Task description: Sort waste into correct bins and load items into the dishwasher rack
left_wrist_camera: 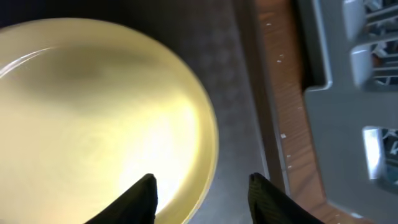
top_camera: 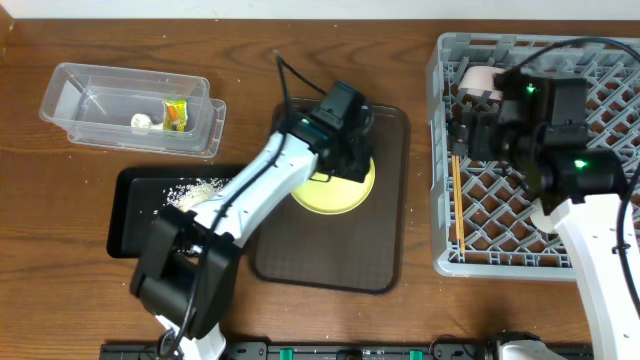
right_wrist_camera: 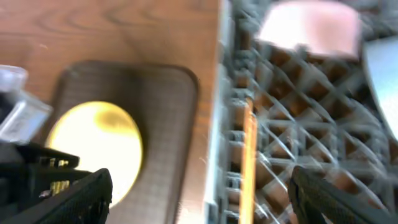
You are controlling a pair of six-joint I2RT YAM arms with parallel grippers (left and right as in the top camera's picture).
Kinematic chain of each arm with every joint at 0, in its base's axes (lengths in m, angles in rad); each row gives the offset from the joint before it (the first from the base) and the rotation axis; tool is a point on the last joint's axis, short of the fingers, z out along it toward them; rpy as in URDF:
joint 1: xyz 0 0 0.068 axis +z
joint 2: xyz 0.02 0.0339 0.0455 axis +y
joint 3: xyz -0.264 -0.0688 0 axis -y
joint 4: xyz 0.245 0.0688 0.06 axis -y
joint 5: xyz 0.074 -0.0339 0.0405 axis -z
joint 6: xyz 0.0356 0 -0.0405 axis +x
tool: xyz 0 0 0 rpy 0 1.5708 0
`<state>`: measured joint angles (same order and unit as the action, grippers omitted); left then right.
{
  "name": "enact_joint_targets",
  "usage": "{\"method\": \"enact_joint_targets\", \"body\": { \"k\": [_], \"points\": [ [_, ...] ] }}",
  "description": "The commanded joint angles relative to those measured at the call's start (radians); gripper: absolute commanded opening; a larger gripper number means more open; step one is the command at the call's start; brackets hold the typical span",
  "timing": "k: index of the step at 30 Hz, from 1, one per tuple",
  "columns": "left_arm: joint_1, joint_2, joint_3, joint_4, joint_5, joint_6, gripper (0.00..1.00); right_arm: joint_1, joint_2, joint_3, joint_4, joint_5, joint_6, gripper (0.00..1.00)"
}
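Observation:
The round yellow-green plate (top_camera: 335, 190) lies on the dark brown serving tray (top_camera: 385, 240). My left gripper (top_camera: 351, 157) hovers low over the plate's right edge and is open. In the left wrist view one fingertip (left_wrist_camera: 146, 193) is over the plate (left_wrist_camera: 93, 124) and the other over the tray, with nothing held. My right gripper (top_camera: 458, 135) is open above the left side of the dishwasher rack (top_camera: 600, 200). Wooden chopsticks (top_camera: 457, 205) lie in the rack below it, and show between its fingers in the right wrist view (right_wrist_camera: 249, 162). A small pale pink cup (top_camera: 481, 80) stands in the rack's far left corner.
The clear tub (top_camera: 75, 95) at far left holds the snack wrapper (top_camera: 176, 115) and a white scrap (top_camera: 140, 121). The black tray (top_camera: 125, 215) holds rice crumbs (top_camera: 195, 190). A pale blue bowl's edge (right_wrist_camera: 380, 62) shows in the rack.

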<state>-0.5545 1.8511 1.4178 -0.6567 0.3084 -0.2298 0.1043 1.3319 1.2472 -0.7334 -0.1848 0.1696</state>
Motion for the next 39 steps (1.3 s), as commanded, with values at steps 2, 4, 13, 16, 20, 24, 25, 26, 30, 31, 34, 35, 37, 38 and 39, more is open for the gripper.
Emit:
{"method": "enact_joint_targets", "body": {
  "k": [2, 4, 13, 16, 20, 24, 25, 26, 30, 31, 34, 35, 37, 38, 39],
  "points": [
    [0.101, -0.124, 0.0, -0.075, -0.019, 0.008, 0.54, 0.082, 0.043, 0.002, 0.042, -0.055, -0.019, 0.89],
    [0.156, -0.167, 0.0, -0.128, -0.032, 0.007, 0.57, 0.128, 0.08, 0.002, 0.058, -0.056, -0.019, 0.89],
    [0.432, -0.292, 0.0, -0.334, -0.059, 0.008, 0.6, 0.3, 0.32, 0.002, 0.09, -0.043, -0.017, 0.73],
    [0.497, -0.293, 0.0, -0.384, -0.059, 0.008, 0.61, 0.328, 0.404, 0.002, 0.094, 0.002, 0.018, 0.66],
    [0.544, -0.292, 0.0, -0.42, -0.059, 0.008, 0.65, 0.339, 0.509, 0.002, 0.098, 0.027, 0.063, 0.59],
    [0.549, -0.292, 0.0, -0.424, -0.059, 0.008, 0.66, 0.342, 0.591, 0.002, 0.104, 0.027, 0.099, 0.51],
    [0.549, -0.292, 0.0, -0.424, -0.059, 0.008, 0.65, 0.342, 0.609, 0.002, 0.109, 0.026, 0.113, 0.47],
    [0.549, -0.292, 0.0, -0.424, -0.059, 0.008, 0.66, 0.342, 0.625, 0.002, 0.115, 0.019, 0.116, 0.43],
    [0.549, -0.292, 0.0, -0.424, -0.059, 0.008, 0.66, 0.342, 0.665, 0.002, 0.121, 0.008, 0.127, 0.31],
    [0.549, -0.292, 0.0, -0.424, -0.059, 0.008, 0.65, 0.342, 0.666, 0.002, 0.122, 0.008, 0.127, 0.24],
    [0.549, -0.292, 0.0, -0.424, -0.059, 0.008, 0.66, 0.341, 0.663, 0.002, 0.135, 0.013, 0.137, 0.07],
    [0.549, -0.292, 0.0, -0.424, -0.059, 0.008, 0.66, 0.34, 0.66, 0.002, 0.141, 0.013, 0.138, 0.04],
    [0.549, -0.292, 0.0, -0.424, -0.059, 0.008, 0.66, 0.336, 0.649, 0.007, 0.146, 0.021, 0.137, 0.01],
    [0.549, -0.292, 0.0, -0.424, -0.059, 0.008, 0.66, 0.331, 0.638, 0.013, 0.144, 0.026, 0.137, 0.01],
    [0.549, -0.292, 0.0, -0.424, -0.059, 0.008, 0.66, 0.322, 0.621, 0.02, 0.139, 0.032, 0.136, 0.01]
  ]
}}
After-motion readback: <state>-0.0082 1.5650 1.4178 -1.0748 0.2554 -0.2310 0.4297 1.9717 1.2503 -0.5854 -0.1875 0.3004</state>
